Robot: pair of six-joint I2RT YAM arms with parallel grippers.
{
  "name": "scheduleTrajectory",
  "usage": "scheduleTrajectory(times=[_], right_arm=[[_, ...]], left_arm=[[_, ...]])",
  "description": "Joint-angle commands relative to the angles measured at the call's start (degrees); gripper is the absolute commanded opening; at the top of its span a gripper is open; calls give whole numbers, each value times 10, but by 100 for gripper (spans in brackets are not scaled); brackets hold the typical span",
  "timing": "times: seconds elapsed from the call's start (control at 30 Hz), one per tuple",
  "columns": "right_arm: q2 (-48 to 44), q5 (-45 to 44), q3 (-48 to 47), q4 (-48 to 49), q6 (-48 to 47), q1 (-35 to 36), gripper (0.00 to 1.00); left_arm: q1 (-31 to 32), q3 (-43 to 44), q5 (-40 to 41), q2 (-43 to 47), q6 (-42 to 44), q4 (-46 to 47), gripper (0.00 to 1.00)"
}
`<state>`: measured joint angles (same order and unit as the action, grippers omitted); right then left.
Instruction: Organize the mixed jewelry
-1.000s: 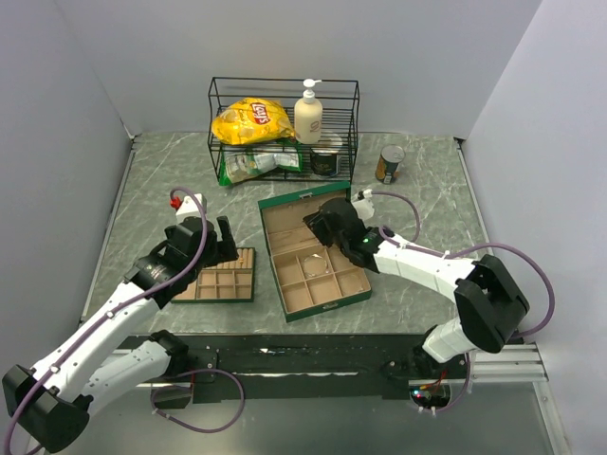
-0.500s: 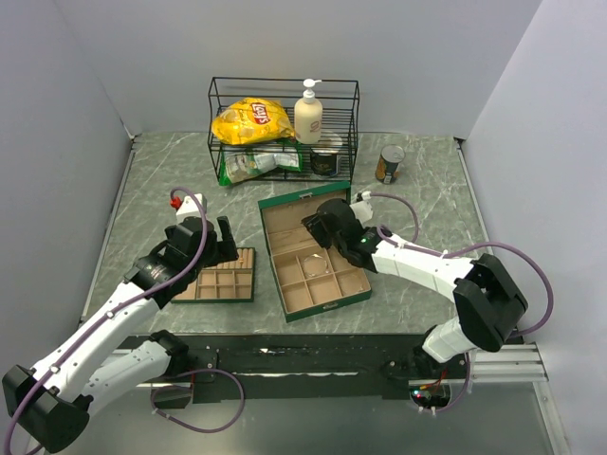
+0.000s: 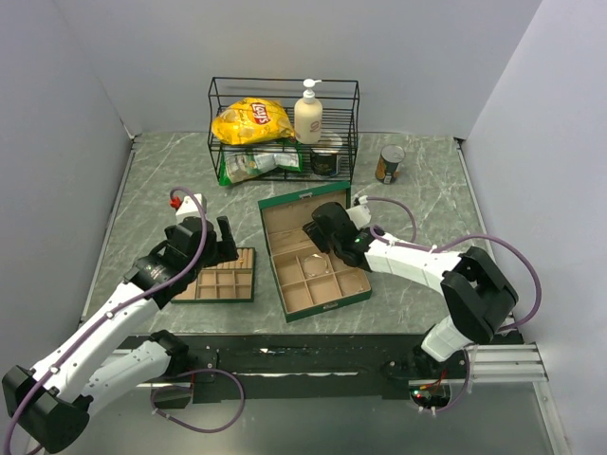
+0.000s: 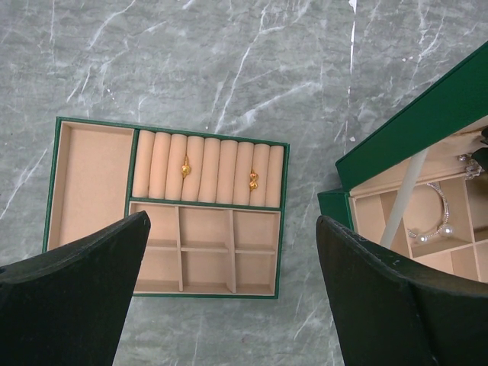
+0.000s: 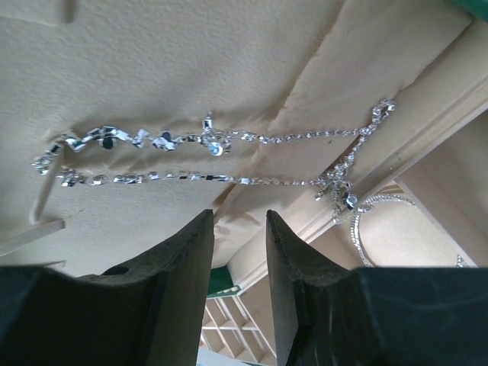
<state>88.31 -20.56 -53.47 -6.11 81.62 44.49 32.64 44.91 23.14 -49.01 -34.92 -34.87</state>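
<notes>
A silvery chain necklace (image 5: 206, 141) lies on the tan lining of the green box's open lid (image 3: 294, 201). My right gripper (image 5: 238, 217) is just below it, its jaws a narrow gap apart with nothing between them. A silvery bangle (image 5: 366, 221) lies in a box compartment; it also shows in the left wrist view (image 4: 431, 221) and the top view (image 3: 321, 263). Two small gold rings (image 4: 185, 167) (image 4: 252, 181) sit in the ring rolls of the flat tray (image 4: 91, 183). My left gripper (image 4: 232, 221) is wide open and empty above the tray (image 3: 220, 277).
A black wire rack (image 3: 283, 128) at the back holds a yellow chips bag (image 3: 251, 120), a soap bottle (image 3: 308, 114) and packets. A can (image 3: 389, 163) stands to its right. Grey walls close in the table's sides.
My right gripper has moved down slightly over the box's lid. The left arm has not moved.
</notes>
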Motion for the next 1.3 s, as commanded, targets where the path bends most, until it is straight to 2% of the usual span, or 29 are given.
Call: scheduleTrajectory(times=[0.0,0.63,0.9,1.13,1.27], right_arm=[[-5,-26,-11,21,8,-1,41],[-10,-70,0,20,28,-12,41],[5,-58,-1,20,45,-15,31],[13,-50,-7,9,49,-18,26],[17,-41,-6,10,52,-20,19]], left_arm=[[-3,5,-5,11,7,17,96],[-3,4,-7,13,7,17,96],[-3,4,-6,14,7,17,96],[-3,4,-6,16,7,18,96],[-3,4,-6,18,7,18,96]])
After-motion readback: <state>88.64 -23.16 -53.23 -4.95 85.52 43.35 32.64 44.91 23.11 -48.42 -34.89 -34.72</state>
